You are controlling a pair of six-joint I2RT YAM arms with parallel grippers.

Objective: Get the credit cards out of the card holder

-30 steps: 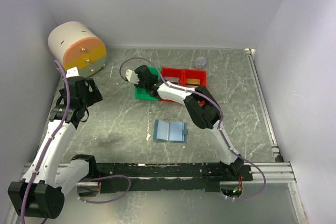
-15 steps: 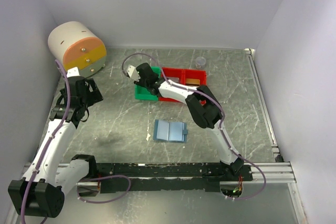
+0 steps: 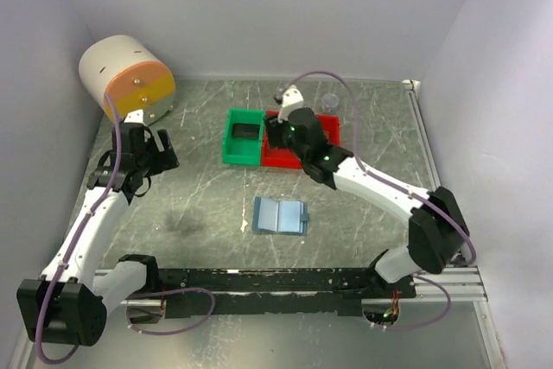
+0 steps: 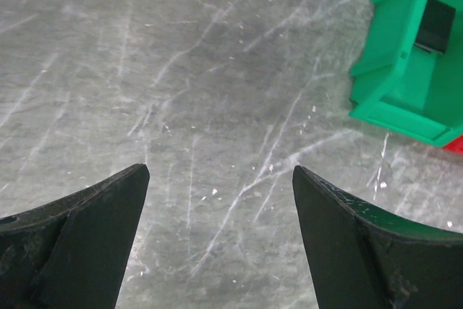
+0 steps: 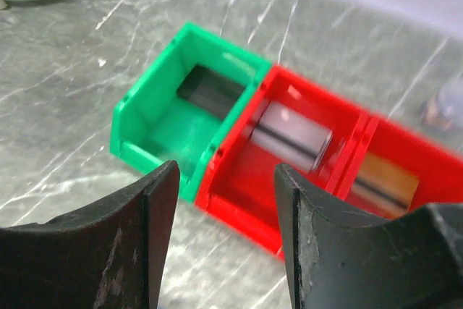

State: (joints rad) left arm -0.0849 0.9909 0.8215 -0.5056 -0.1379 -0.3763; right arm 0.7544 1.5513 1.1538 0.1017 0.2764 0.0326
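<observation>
The small flat blue-grey card holder [image 3: 281, 215] lies open and flat on the grey stone-look table [image 3: 199, 196]. It is near the middle, a bit toward the near edge, and nothing touches it. Toward the far edge a green plastic bin [image 5: 148, 88], a red plastic bin [image 5: 304, 103] and a second red plastic bin [image 5: 405, 142] sit side by side in a row. A thin dark card [image 5: 210, 92] lies in the green one. A silvery-grey card [image 5: 293, 135] lies in the red one next to it, and a gold-copper card [image 5: 387, 182] in the last one. The right gripper [image 5: 226, 179] hangs above the bins with its two fingers apart and nothing between them. The left gripper [image 4: 221, 175] hangs over bare table nearer the left edge, its fingers spread wide, holding nothing. A big round cream tub with an orange and yellow front [image 3: 127, 75] stands in the far left corner.
</observation>
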